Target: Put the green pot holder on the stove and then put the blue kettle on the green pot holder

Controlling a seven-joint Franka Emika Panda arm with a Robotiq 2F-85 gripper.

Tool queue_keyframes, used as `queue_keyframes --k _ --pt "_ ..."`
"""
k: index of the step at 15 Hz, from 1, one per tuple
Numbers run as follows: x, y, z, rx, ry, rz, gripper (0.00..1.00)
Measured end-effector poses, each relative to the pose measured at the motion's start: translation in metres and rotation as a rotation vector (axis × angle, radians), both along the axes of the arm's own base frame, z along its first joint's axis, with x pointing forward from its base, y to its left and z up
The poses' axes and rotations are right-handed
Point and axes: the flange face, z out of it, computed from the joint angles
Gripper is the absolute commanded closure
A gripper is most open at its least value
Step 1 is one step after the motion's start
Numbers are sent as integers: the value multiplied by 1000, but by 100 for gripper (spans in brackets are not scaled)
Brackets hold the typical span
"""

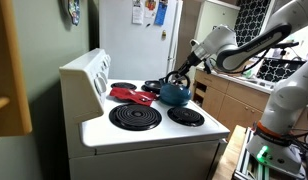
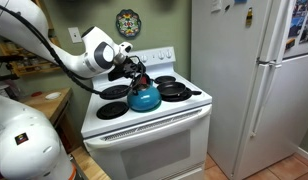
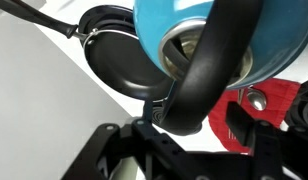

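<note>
On stove (image 1: 94,126): I count one kettle (image 1: 175,94), one pan (image 2: 175,90), one red pad (image 1: 129,95).
Gripper (image 3: 197,120): fingers spread astride kettle handle (image 3: 209,70).
Room: kitchen, fridge (image 2: 249,80) beside stove.

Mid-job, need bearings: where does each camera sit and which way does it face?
Exterior view: beside the stove, looking across the burners toward the fridge; the arm shows at the picture's right.
Exterior view: before the stove's front, facing its back panel; the arm shows at the picture's left.
Wrist view: looks down past the fingers at the blue kettle's handle.
All share that kettle.
</note>
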Motion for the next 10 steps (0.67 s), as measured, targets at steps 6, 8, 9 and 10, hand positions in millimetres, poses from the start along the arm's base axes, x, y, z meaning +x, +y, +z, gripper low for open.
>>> queue_keyframes --k 6,8,9,10 --pt "-10 8 18 -23 31 -21 0" --pt "-11 7 20 -23 29 -26 0" --pt "-11 7 21 -23 28 -27 0" --pt "-11 7 21 -23 27 -27 0"
